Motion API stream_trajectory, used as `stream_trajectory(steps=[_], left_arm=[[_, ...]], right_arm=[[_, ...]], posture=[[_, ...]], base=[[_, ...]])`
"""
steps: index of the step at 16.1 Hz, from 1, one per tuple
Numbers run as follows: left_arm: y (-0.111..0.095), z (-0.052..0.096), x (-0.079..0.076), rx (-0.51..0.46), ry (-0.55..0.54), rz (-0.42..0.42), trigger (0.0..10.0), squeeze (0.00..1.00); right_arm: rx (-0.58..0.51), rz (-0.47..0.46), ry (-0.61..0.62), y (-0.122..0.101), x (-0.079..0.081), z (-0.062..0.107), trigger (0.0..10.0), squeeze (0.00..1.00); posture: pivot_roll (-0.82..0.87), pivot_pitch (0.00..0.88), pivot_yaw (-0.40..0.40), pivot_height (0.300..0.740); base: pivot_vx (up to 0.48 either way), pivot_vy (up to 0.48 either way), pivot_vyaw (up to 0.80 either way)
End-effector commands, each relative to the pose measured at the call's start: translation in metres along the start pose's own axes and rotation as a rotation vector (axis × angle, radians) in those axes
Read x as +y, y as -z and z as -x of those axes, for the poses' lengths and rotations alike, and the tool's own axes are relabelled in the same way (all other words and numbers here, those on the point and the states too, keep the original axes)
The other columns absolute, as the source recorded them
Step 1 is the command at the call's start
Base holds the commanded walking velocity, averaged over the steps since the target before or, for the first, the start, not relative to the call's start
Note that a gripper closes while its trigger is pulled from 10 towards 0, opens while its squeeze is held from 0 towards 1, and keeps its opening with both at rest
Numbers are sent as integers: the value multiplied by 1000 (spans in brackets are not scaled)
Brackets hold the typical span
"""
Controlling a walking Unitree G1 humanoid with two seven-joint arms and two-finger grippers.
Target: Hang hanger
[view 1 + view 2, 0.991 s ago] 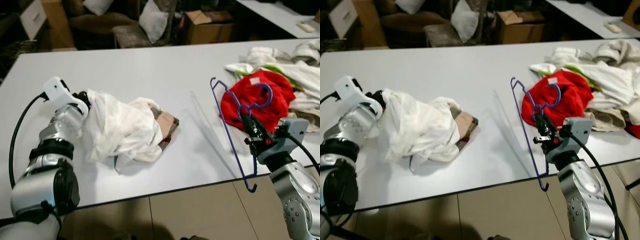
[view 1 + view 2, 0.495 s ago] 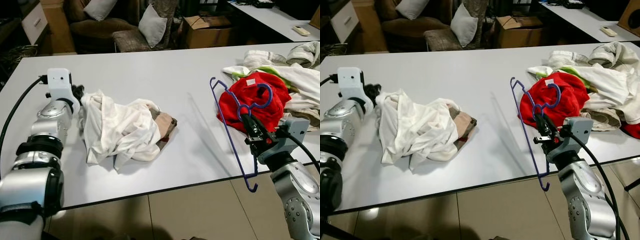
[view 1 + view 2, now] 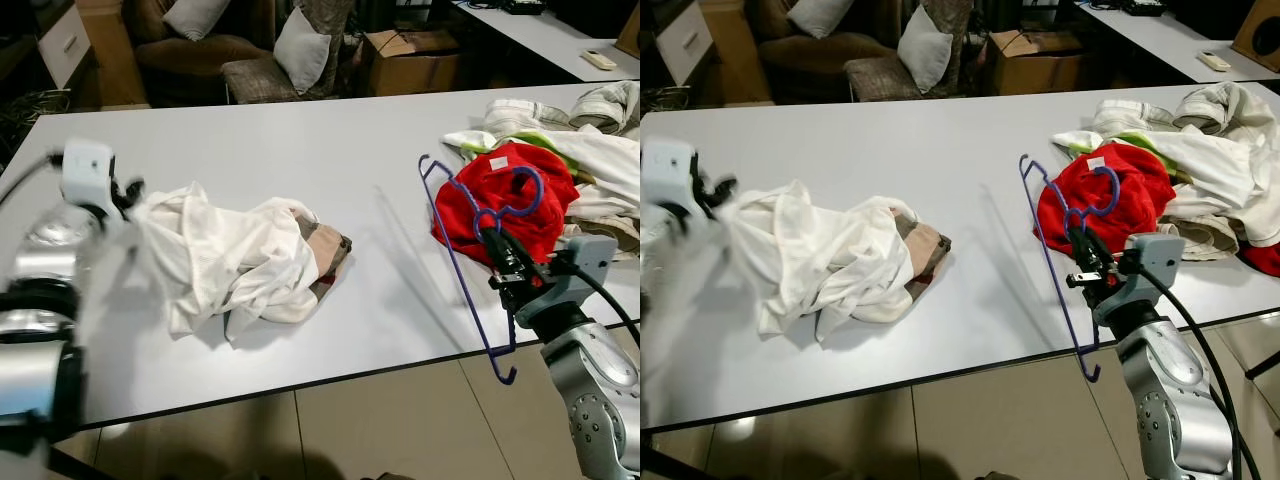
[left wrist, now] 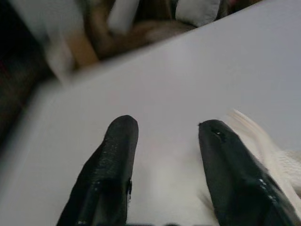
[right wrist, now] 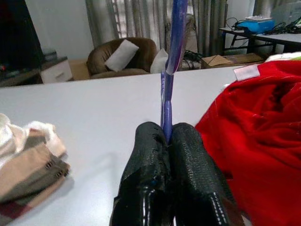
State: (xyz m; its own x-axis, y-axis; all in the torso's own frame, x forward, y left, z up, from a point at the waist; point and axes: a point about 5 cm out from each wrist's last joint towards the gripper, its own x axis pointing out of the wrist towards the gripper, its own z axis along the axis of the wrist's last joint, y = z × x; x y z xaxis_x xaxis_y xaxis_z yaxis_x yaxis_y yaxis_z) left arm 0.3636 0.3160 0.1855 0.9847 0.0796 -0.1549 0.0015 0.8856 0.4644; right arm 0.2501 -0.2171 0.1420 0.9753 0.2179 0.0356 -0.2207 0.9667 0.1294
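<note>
My right gripper (image 5: 167,141) is clamped tight on the purple hanger (image 3: 462,262), holding it over the table (image 3: 300,140) edge by the red garment (image 3: 505,195). My left gripper (image 4: 162,155) is spread open beside the white shirt (image 3: 225,262).

Worktop (image 3: 300,140): broad, pale grey, matte, with a dark front edge; tiled floor (image 3: 380,420) below it.
White garment (image 3: 215,265): crumpled heap lying on the worktop's left part.
Beige checked cloth (image 3: 328,247): lies tucked against the white garment's right side, touching it.
Red garment (image 3: 505,195): bunched on the worktop's right part, a white label on top.
Pale clothes pile (image 3: 590,140): white and cream pieces with a green strip, heaped at the far right, touching the red garment.
</note>
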Motion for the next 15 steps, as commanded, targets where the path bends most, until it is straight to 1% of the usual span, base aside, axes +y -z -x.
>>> stream_trajectory(steps=[1,2,3,4,5,6,7,8,10,11,12,13,14,15], left_arm=[[-7,0,-3,-23,57,-189,10000,741],[-3,2,-3,8,88,-440,10000,337],[-6,3,-4,-23,99,-517,10000,0],[-15,4,-9,-112,99,-603,10000,0],[-19,5,-11,-156,93,-628,10000,0],[-29,4,-22,-267,72,-393,10000,0],[-31,1,-30,-293,93,-162,10000,0],[-31,1,-32,-296,100,-119,10000,0],[-36,-1,-43,-333,131,-68,10000,0],[-40,0,-48,-361,135,-73,10000,0],[-40,0,-48,-361,135,-73,10000,0],[-50,5,-57,-458,141,-315,10000,0],[-52,10,-65,-505,170,-687,10000,0],[-51,11,-68,-518,182,-795,10000,0]], right_arm=[[1,19,-8,-1,0,-2,10000,0],[2,25,-10,-1,0,-2,10000,0],[2,25,-9,-1,0,-2,10000,0],[1,25,-6,-1,0,-2,10000,0],[0,25,-5,-1,0,-2,10000,0],[-3,23,-5,0,2,-3,10000,0],[-5,21,-8,0,4,-3,10000,0],[-5,20,-8,0,4,-4,10000,0],[-8,18,-9,1,6,-4,10000,0],[-9,18,-7,1,7,-4,10000,0],[-9,18,-7,1,7,-4,10000,0],[-13,16,2,2,8,-2,10000,0],[-14,23,8,3,8,-1,10000,0],[-15,32,9,3,8,-1,10000,0]], posture=[[-131,0,-5,740],[-131,0,-4,740],[-130,0,-4,740],[-129,0,-3,740],[-129,0,-3,740],[-125,0,0,740],[-124,0,3,740],[-124,0,5,740],[-125,0,16,740],[-128,0,21,740],[-128,0,21,740],[-132,0,31,740],[-131,0,34,740],[-131,0,35,740]], base=[[0,0,0],[0,0,0],[0,0,0],[0,0,0],[0,0,0],[0,0,0],[0,0,0],[0,0,0],[0,0,0],[0,0,0],[0,0,0],[0,0,0],[0,0,0],[0,0,0]])
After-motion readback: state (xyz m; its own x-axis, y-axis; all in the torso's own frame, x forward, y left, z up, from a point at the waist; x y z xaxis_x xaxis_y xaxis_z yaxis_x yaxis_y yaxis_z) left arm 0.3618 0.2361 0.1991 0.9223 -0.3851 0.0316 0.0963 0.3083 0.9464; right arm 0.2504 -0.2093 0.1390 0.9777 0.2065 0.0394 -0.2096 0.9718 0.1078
